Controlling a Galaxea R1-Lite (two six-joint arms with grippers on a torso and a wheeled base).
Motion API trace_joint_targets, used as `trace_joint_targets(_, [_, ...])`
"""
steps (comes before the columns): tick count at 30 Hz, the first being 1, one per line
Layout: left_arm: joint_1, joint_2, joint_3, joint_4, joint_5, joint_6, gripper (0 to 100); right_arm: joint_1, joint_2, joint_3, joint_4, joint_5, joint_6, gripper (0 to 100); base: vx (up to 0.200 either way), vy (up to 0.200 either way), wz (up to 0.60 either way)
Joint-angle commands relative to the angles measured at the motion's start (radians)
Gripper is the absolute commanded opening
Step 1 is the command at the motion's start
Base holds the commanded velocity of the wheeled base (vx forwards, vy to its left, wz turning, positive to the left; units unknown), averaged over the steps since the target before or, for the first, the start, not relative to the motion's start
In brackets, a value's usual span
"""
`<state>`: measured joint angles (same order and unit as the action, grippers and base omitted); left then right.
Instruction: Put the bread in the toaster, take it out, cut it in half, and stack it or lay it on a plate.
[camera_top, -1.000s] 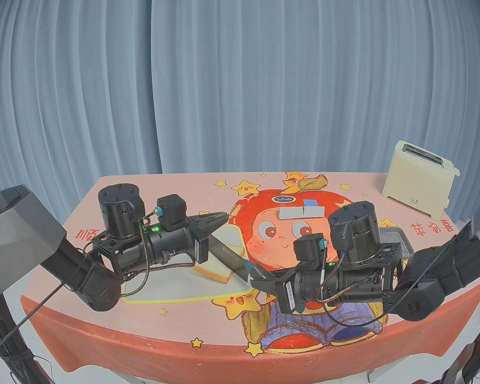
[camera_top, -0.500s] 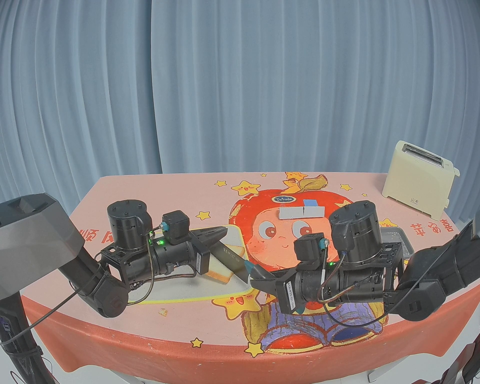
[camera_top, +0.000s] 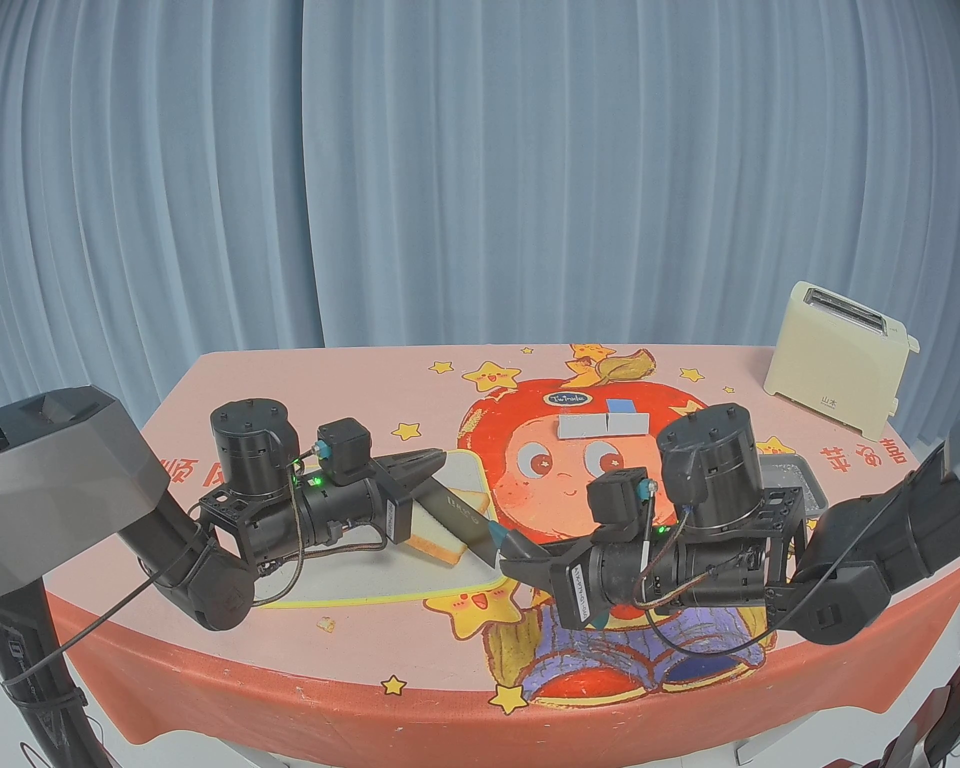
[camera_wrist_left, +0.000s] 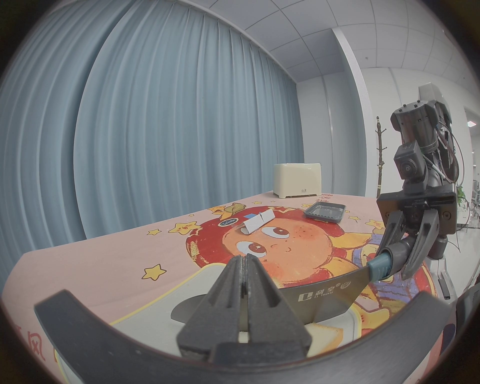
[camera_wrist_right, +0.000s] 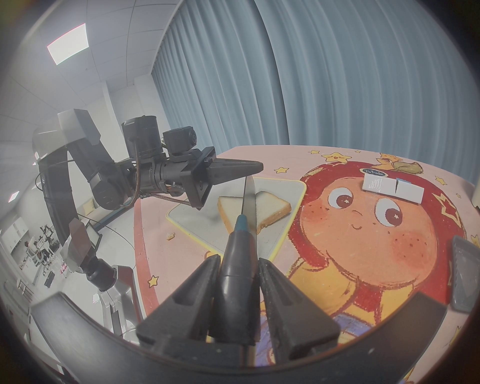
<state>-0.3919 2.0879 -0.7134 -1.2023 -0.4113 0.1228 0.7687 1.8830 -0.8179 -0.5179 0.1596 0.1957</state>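
Our right claw (camera_top: 515, 550) (camera_wrist_right: 239, 262) sits nearest, low over the front of the table (camera_top: 300, 380), clenched on the dark handle of the knife (camera_top: 455, 505) (camera_wrist_right: 248, 200) (camera_wrist_left: 325, 295). From that grip the blade runs away toward the robot's left, standing on its edge across the middle of the bread (camera_top: 440, 543) (camera_wrist_right: 272, 205). We see part of the slice on each side of the blade, but we cannot tell whether it is cut through. The bread lies flat on the pale cutting board (camera_top: 340, 575) (camera_wrist_right: 200, 225) (camera_wrist_left: 150, 330), toward the board's right end.

Our left claw (camera_top: 425, 465) (camera_wrist_left: 245, 280) (camera_wrist_right: 240, 167) reaches in from the left side, its fingers pressed together with nothing between them. Its tip hangs over the bread just beside the far end of the blade; we cannot tell whether it touches either.

Farther back, near the middle of the table, lie some small white paper cards (camera_top: 603, 424) (camera_wrist_left: 259, 220). To the right, partly behind the right arm, is a shallow grey tray (camera_top: 795, 475) (camera_wrist_left: 325, 211). At the far right corner stands the cream toaster (camera_top: 838, 360) (camera_wrist_left: 297, 180), well apart from the board. Behind the table hangs a blue-grey curtain (camera_top: 480, 170).
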Motion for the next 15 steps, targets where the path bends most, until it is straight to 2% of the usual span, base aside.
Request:
trace_joint_targets(1, [-0.004, 0.003, -0.009, 0.000, 0.000, 0.000, 0, 0.004, 0.007, 0.008, 0.004, -0.003, -0.001, 0, 0.000, 0.000, 0.00])
trace_joint_targets(15, [0.004, 0.004, 0.002, 0.006, 0.003, -0.003, 0, 0.000, -0.002, -0.009, 0.001, -0.011, -0.001, 0, 0.000, 0.000, 0.00])
